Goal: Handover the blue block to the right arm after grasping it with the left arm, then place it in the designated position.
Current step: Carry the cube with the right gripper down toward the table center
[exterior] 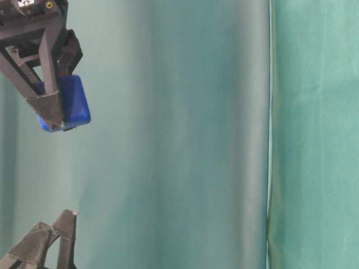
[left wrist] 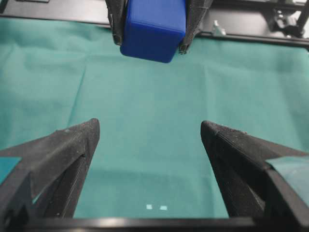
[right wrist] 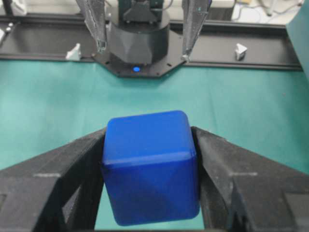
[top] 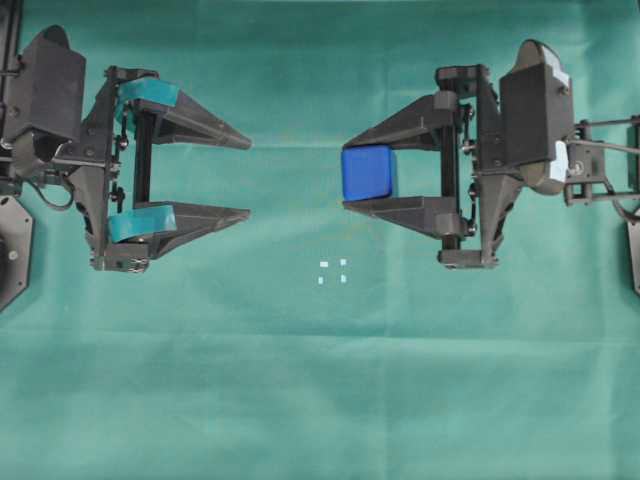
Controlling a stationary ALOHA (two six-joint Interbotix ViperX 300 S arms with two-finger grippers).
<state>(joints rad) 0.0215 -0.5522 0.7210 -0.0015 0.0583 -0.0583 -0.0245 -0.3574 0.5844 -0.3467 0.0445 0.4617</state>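
Here the blue block is clamped between the plain black fingertips of the right gripper, held above the green cloth and not resting on it. Being a cube, it shows no long axis; in the right wrist view it is seen slightly tilted, one lower corner dipping toward the cloth, with two opposite faces pressed against the fingers. In the table-level view the block is seen pinched at the finger ends, well clear of the surface.

The left gripper, with teal tape on its fingers, is spread wide and holds nothing; it is set well apart from the block, its tips facing it.

The designated position, four tiny white marks, lies on the cloth between the two grippers, nearer the camera side, and is uncovered.
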